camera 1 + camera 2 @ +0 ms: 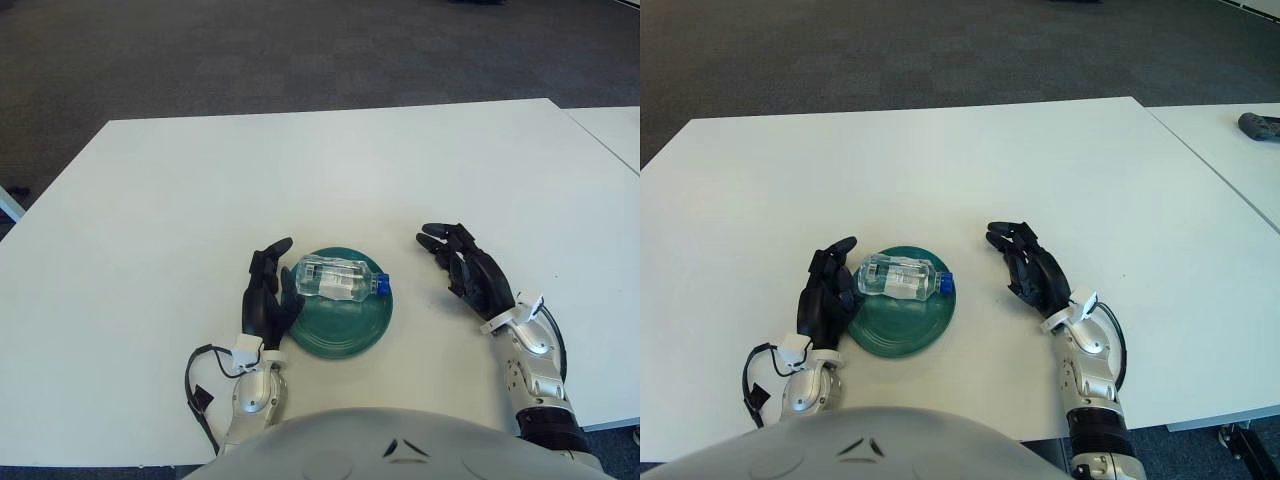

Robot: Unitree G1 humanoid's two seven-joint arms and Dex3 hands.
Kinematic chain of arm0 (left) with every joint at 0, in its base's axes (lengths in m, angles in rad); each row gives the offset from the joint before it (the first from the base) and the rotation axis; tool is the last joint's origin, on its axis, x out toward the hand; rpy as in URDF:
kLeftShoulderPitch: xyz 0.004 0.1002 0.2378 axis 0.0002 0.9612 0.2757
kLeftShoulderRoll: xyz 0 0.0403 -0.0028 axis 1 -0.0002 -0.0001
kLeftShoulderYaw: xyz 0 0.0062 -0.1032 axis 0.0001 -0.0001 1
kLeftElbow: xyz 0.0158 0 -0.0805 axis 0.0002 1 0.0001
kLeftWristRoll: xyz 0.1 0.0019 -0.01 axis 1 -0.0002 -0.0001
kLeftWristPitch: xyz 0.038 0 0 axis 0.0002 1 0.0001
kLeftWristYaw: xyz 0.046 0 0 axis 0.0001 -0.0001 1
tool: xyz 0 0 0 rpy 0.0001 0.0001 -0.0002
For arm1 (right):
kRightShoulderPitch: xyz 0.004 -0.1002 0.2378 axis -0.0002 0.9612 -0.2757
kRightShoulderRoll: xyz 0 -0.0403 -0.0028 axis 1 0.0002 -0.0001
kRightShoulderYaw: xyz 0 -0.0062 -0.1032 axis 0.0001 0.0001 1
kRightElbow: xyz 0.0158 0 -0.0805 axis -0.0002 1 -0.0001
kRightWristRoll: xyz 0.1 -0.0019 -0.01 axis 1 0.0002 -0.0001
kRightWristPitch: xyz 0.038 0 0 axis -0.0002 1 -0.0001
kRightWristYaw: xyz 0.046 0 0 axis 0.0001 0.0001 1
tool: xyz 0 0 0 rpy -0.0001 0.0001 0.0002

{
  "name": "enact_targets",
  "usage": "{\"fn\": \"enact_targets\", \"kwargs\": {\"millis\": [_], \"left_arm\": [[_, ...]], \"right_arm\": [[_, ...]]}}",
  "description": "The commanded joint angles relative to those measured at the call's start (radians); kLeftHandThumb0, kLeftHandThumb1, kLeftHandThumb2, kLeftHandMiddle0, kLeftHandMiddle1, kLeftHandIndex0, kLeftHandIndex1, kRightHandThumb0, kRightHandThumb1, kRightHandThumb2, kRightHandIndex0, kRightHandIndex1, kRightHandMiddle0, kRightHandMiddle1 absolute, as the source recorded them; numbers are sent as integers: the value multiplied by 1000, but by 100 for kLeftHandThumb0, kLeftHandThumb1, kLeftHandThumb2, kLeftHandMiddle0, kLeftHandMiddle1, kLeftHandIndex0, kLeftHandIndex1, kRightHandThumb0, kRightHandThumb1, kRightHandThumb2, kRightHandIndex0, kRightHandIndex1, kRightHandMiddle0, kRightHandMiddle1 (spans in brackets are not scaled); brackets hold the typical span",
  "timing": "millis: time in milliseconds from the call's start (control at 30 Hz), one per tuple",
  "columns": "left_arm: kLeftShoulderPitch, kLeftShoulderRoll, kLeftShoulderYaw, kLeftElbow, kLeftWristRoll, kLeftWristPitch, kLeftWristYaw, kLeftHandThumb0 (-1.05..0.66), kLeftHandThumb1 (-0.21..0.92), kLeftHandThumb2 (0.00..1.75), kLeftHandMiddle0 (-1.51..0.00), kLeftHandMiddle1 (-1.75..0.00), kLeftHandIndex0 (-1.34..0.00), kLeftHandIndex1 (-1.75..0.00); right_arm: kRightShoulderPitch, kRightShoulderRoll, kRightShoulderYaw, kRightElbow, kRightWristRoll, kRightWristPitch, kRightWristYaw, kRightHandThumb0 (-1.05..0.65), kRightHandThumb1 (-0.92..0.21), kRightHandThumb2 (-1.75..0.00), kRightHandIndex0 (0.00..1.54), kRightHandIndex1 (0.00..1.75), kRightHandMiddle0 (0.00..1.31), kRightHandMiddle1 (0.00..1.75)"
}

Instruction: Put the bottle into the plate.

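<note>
Where the green plate (340, 322) sits at lower centre, I log: bottle (338, 278) lying sideways in it; left hand (268, 295) fingers spread, empty, just left of the plate; right hand (472, 276) spread, empty, right, apart.

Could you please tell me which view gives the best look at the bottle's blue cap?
The right eye view: the blue cap of the bottle shows clear above the green plate. The left eye view shows the same cap at the plate's right rim, just as unobstructed, so the advantage is slight.
</note>
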Motion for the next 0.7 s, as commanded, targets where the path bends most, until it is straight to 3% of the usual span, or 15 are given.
{"fn": "enact_targets", "kwargs": {"millis": [0,667], "left_arm": [[3,-51,9,51,-33,52,-12,-63,92,88,-65,-55,-37,-104],[1,-49,28,69,-51,42,-54,-63,92,89,-60,-57,-35,-104]], "right_arm": [[3,2,-3,31,4,14,2,-77,-92,-73,35,57,14,104],[-1,8,-4,33,29,10,26,-75,-92,-73,33,58,10,102]]}}
